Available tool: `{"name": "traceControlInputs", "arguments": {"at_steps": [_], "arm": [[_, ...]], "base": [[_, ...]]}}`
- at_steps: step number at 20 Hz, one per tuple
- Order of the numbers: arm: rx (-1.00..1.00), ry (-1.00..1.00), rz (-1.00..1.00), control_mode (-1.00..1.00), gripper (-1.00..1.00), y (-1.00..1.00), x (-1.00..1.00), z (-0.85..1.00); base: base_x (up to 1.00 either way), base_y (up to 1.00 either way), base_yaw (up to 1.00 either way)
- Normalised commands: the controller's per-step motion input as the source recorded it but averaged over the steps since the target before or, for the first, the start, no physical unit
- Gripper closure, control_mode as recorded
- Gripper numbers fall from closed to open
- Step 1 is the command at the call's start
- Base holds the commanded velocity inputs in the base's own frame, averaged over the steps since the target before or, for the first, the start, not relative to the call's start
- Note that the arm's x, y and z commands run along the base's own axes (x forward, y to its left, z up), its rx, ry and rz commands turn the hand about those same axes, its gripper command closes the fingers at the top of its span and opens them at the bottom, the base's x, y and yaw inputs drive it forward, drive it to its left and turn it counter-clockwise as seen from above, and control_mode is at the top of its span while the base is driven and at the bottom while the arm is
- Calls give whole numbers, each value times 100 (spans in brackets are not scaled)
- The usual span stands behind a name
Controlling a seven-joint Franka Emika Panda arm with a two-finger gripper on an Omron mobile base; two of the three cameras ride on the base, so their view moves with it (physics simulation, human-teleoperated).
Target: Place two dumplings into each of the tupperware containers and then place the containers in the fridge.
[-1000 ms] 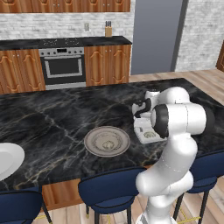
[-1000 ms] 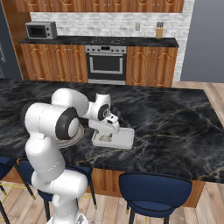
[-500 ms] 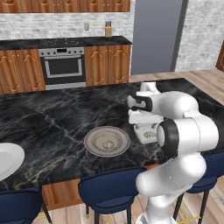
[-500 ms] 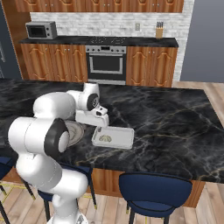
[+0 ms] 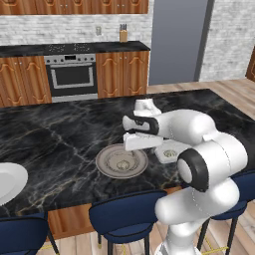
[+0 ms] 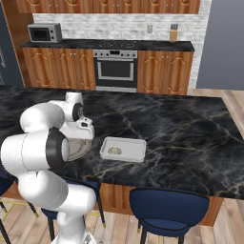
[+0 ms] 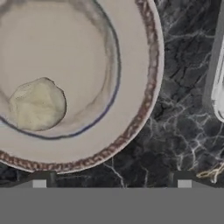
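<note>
My gripper (image 5: 135,148) hangs open and empty just above the right side of a round grey plate (image 5: 107,167). In the hand view the gripper (image 7: 111,181) looks down past the plate's patterned rim (image 7: 146,94), with one beige dumpling (image 7: 37,104) lying in the plate's bowl to the left. A pale tupperware container (image 6: 123,149) sits on the counter right of the plate, with a dumpling (image 6: 114,151) inside; its edge (image 7: 218,87) shows in the hand view. My arm partly hides the container (image 5: 169,155) in the left base view. The slate-grey fridge (image 5: 179,42) stands shut across the room.
The black marble island (image 5: 55,144) carries a round white plate (image 5: 7,182) at its far left. Blue stools (image 5: 124,216) line the near edge. A steel oven (image 5: 72,74) and wooden cabinets run along the back wall.
My arm has swung left from over the tupperware container to over the round grey plate. The gripper stays open. The dumpling in the container has not moved.
</note>
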Motion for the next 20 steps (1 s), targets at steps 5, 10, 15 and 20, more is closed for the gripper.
{"name": "traceControlInputs", "arguments": {"at_steps": [5,10,15,20], "arm": [[15,-19,17,-100,-100,67,12,-21],[0,4,0,-100,-100,36,12,-7],[0,0,0,-100,-100,9,31,-42],[0,6,0,-100,-100,13,9,-14]], "base": [[0,0,0],[0,0,0],[0,0,0],[0,0,0]]}}
